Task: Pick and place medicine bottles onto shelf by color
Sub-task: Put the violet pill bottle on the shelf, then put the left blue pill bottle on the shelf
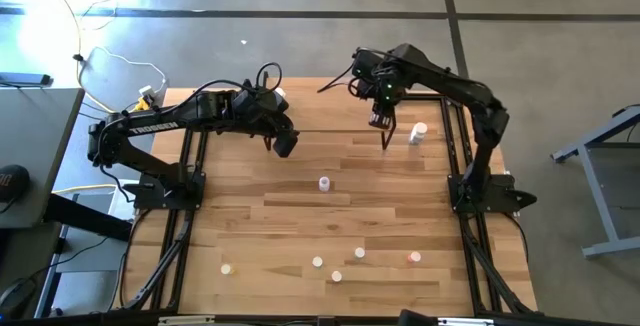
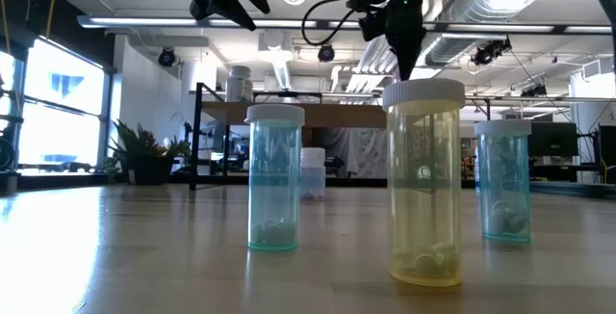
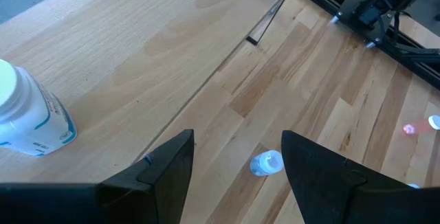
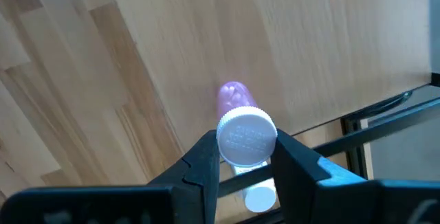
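Right gripper (image 4: 246, 157) up top, right of centre, is clamped on a pink bottle (image 4: 244, 131) over the shelf (image 1: 330, 116). Left gripper (image 3: 237, 165) hangs spread and empty, upper left of centre. White bottle (image 1: 418, 133) is shelved; six bottles lower down aren't sorted yet.

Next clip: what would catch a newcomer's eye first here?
The right gripper, raised over the shelf at the table's far edge, grips a pink, white-capped medicine bottle. The left gripper hangs open and empty nearby. In the low view, a yellow bottle looms between two blue ones.
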You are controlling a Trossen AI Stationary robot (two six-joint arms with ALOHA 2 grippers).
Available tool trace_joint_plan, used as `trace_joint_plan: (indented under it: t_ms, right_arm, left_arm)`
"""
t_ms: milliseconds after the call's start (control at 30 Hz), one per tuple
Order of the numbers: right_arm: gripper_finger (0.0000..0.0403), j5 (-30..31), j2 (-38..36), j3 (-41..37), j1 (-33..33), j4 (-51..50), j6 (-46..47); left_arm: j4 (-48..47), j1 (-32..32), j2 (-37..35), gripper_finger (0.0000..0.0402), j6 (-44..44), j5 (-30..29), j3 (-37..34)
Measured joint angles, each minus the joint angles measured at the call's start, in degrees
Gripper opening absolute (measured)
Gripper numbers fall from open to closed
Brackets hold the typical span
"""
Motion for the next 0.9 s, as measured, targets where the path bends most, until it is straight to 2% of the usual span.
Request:
trace_joint_plan:
  t_ms: [233,500,767,900]
  right_arm:
    - [0.0101,-0.2,0.4,0.0,0.0,-0.4,0.0]
    - [0.0152,1.2,0.4,0.0,0.0,-0.4,-0.6]
    - [0.0186,1.2,0.3,0.0,0.0,-0.4,2.1]
    - [0.0188,0.8,-0.7,0.0,0.0,-0.1,2.8]
  left_arm:
    - [0.0,0.0,0.0,0.0207,0.0,0.1,0.0]
    - [0.0,0.0,0.0,0.021,0.0,0.1,0.0]
    - [0.0,0.0,0.0,0.0256,-1.6,0.3,0.0]
    - [0.0,-0.1,0.0,0.027,-2.1,3.7,0.0]
